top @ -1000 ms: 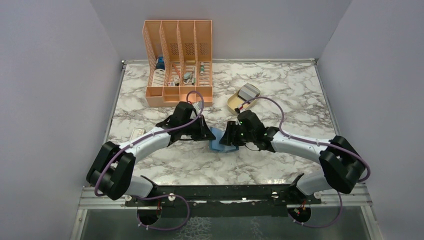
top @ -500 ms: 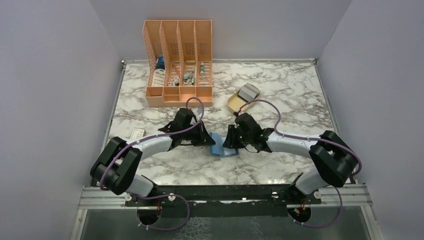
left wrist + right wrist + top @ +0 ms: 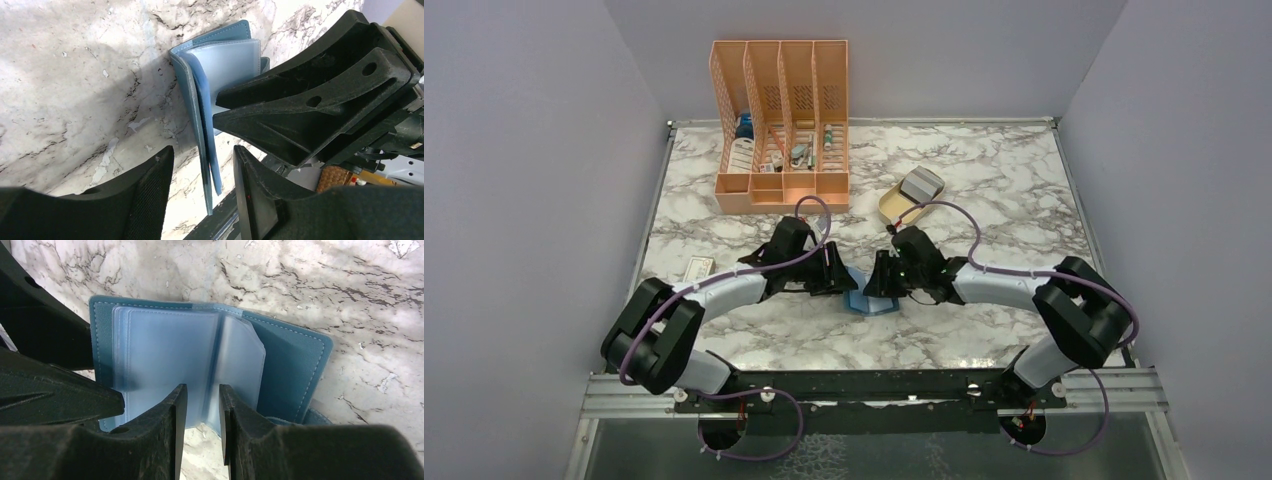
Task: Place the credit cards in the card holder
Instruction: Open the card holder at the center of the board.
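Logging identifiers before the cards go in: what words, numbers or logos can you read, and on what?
No text can be read in any view.
card holder: no print shows on its cover or clear sleeves.
credit cards: too small to read.
bottle: label too small to read.
small box: markings too blurred to read.

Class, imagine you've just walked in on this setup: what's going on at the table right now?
Both robot grippers meet over the blue card holder, which is open on the marble table. The left gripper has its fingers apart on either side of the holder's edge. The right gripper straddles a clear inner sleeve, fingers nearly closed; whether it pinches is unclear. No card shows in the sleeves. A grey card sits in the beige tray farther back.
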Controlling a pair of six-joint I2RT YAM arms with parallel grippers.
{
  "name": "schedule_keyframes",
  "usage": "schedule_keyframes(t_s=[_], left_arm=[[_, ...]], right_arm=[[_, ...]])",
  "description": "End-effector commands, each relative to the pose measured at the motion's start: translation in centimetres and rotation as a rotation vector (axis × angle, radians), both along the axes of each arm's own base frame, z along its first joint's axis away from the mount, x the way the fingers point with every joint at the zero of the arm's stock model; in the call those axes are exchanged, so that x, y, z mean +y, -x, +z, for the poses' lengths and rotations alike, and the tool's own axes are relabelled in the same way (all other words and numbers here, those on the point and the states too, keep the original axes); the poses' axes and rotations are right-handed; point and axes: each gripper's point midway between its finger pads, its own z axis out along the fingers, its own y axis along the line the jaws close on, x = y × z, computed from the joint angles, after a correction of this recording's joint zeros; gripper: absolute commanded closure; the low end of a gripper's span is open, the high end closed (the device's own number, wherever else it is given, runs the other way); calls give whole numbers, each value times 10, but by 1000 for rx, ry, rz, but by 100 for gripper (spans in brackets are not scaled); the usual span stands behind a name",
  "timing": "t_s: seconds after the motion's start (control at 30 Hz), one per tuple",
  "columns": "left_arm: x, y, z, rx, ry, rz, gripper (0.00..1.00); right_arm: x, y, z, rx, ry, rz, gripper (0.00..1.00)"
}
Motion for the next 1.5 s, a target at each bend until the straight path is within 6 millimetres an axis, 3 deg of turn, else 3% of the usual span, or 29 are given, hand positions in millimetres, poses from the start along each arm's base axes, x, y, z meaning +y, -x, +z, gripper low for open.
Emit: schedule_keyframes(t_s=[0.0, 0.2, 0.4, 0.7, 1.03, 1.2, 1.47], left_arm=[[1, -7, 8, -46, -16, 2, 50], [2, -10, 1, -38, -32, 13, 49], [8, -16, -9, -38, -97, 23, 55], [21, -21, -13, -70, -179, 41, 99], [16, -16, -19, -60, -169, -16, 100], [12, -11, -11, -61, -129, -40, 100], [13, -7, 3, -86, -118, -58, 100]], right_arm=[[10, 0, 5, -7, -36, 32, 69], [15, 0, 3, 6, -49, 50, 70], [10, 0, -9, 27, 14, 37, 70], [-22, 2, -3, 18, 141, -37, 69], [-43, 1, -19, 32, 244, -104, 70], [-36, -6, 0, -15, 200, -99, 70], [-20, -39, 63, -225, 82, -123, 68]])
